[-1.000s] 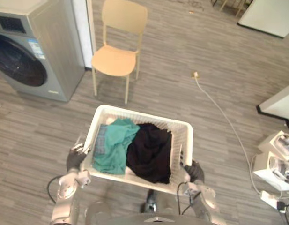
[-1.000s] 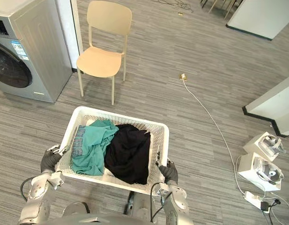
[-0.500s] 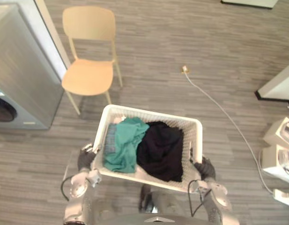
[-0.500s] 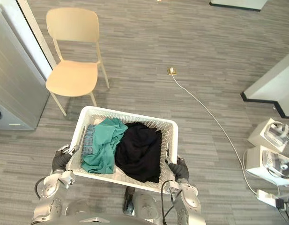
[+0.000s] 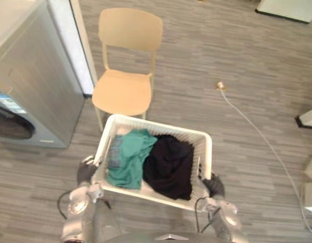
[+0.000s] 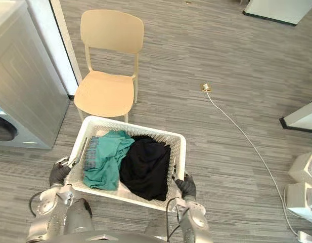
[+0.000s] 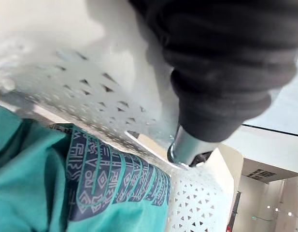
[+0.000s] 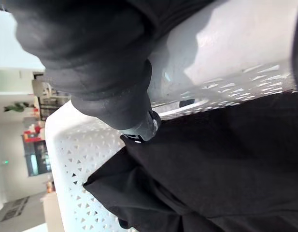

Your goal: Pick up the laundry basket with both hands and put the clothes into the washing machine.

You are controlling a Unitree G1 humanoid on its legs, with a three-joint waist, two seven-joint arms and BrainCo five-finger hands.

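A grey metal washing machine (image 5: 34, 76) stands at the upper left of my head views, with one tan moulded plastic chair (image 5: 123, 91) beside it. Low in the middle is the white perforated plastic laundry basket (image 5: 205, 152), holding two garments: crumpled teal cloth (image 5: 128, 159) and black cloth (image 5: 168, 164). My wrist views add triangular holes and a blue patterned band. My left hand (image 5: 86, 172) and right hand (image 5: 214, 186) each clamp a side rim.
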